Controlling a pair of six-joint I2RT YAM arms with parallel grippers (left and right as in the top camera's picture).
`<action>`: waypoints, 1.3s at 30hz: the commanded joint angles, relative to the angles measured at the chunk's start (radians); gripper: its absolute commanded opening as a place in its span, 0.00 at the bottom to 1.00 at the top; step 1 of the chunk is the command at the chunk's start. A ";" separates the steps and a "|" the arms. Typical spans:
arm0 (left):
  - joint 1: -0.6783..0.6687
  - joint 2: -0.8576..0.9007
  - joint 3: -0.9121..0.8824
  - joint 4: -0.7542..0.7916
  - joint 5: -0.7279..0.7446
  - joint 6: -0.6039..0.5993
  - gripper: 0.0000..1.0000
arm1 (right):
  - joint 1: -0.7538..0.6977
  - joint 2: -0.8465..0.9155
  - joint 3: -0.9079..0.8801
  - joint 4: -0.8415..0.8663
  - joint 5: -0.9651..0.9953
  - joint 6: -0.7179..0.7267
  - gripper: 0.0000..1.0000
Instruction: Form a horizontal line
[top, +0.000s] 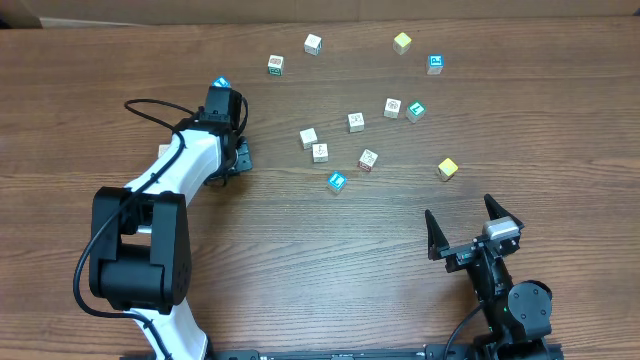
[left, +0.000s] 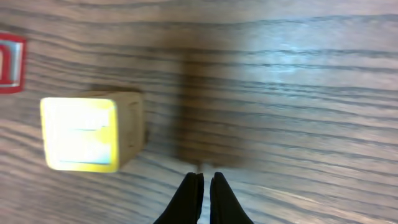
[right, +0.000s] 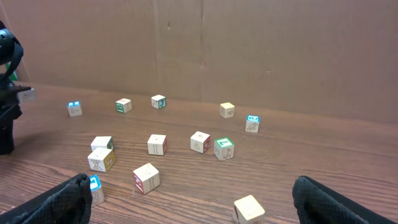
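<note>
Left gripper (left: 206, 179) shut, tips together w/ nothing between them, bottom centre of left wrist view; a yellow cube (left: 87, 134) sits on the table (left: 298, 93) to the upper left of the tips, near but apart from them; a red-edged cube (left: 9, 62) is cut off by the left edge of that view.

Overhead, left arm (top: 190, 160) reaches toward upper left of frame; a blue cube (top: 221, 84) lies just beside its wrist end; can't tell if they touch.

Right gripper (top: 467, 226) open wide, holding nothing, lower right of overhead, well apart from the cubes; closest to it is a pale yellow block (top: 447, 169), right of centre.

Line not yet formed: cubes lie loose over upper centre & upper right of overhead. Top band, left to right: green-printed cube (top: 276, 65); white cube (top: 313, 44); another yellow one (top: 402, 42); blue-printed cube (top: 435, 64). Middle group: a pair of white blocks (top: 308, 137), one set diagonally just below the other; a lone white block (top: 356, 122) to their right; a red-printed cube (top: 368, 160) and a bright blue block (top: 336, 182) lower down; a teal-printed cube (top: 416, 110) further right, near another white one.
</note>
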 joint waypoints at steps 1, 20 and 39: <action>0.003 0.022 0.011 -0.003 -0.054 0.006 0.04 | -0.001 -0.011 -0.010 0.007 0.002 0.006 1.00; 0.006 0.022 0.009 0.060 -0.160 0.109 0.04 | -0.001 -0.011 -0.010 0.007 0.002 0.006 1.00; 0.038 0.022 0.009 0.043 -0.237 0.196 0.04 | -0.001 -0.011 -0.010 0.007 0.002 0.006 1.00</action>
